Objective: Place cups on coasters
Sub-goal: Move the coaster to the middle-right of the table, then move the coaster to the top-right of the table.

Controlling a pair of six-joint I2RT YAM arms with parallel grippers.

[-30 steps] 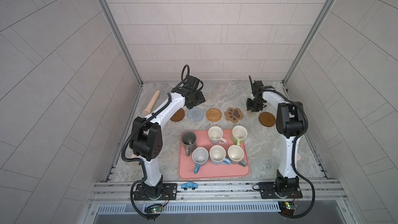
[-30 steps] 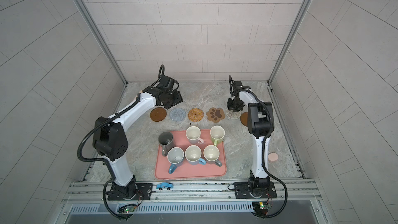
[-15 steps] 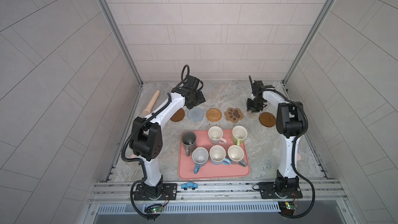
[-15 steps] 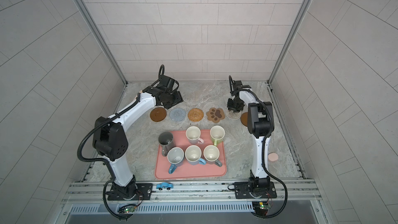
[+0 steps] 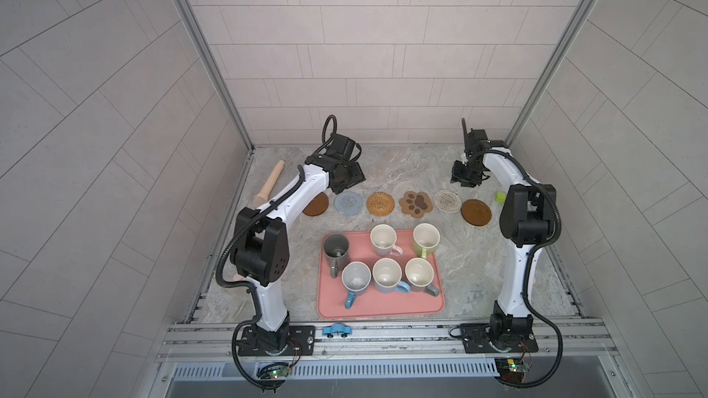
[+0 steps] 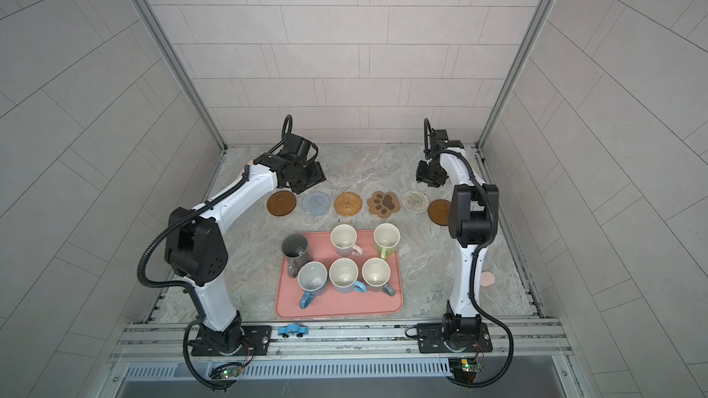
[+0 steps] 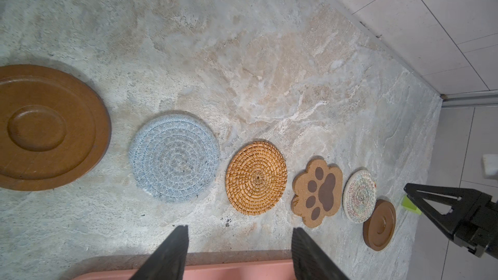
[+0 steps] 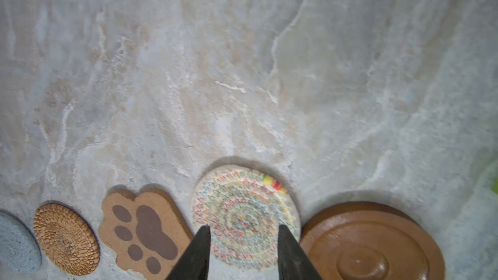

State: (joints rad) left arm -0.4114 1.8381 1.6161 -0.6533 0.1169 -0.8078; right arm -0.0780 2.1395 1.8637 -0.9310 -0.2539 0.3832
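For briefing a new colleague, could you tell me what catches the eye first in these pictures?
Six handled ceramic mugs crowd the pink rectangular tray at the front. Behind it lie six bare coasters in a row, the brown paw-shaped coaster standing out. The left gripper and right gripper hover open by the row's ends.

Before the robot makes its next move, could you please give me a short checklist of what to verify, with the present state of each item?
1. Coasters free: all six lie bare in one row. Ok.
2. Cups upright: all six stand on the pink tray. Ok.
3. Cups placed on coasters: none yet. Not ok.
4. Left hand open and empty. Ok.
5. Right hand empty, jaws apart over the cream woven coaster. Ok.
6. Right hand clear of that coaster's surface: cannot tell.
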